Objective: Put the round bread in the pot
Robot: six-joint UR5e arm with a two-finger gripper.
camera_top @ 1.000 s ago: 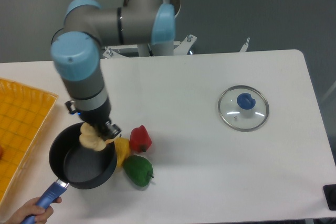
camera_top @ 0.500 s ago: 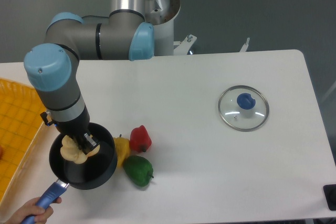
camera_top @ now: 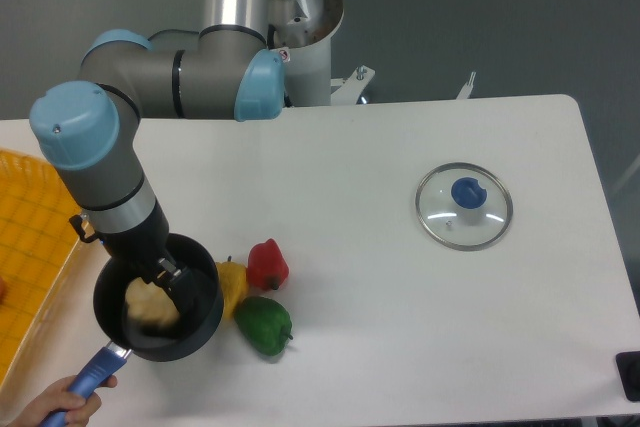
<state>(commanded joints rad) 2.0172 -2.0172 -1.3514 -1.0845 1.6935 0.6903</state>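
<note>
Evidently the round bread (camera_top: 150, 307) lay inside the pot (camera_top: 205, 322), near the table's front-left corner, directly beneath and slightly left of the gripper (camera_top: 170, 284); its jaws had released it.

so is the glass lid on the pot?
No, the lid lies flat on the table, far to the right of the pot.
</note>
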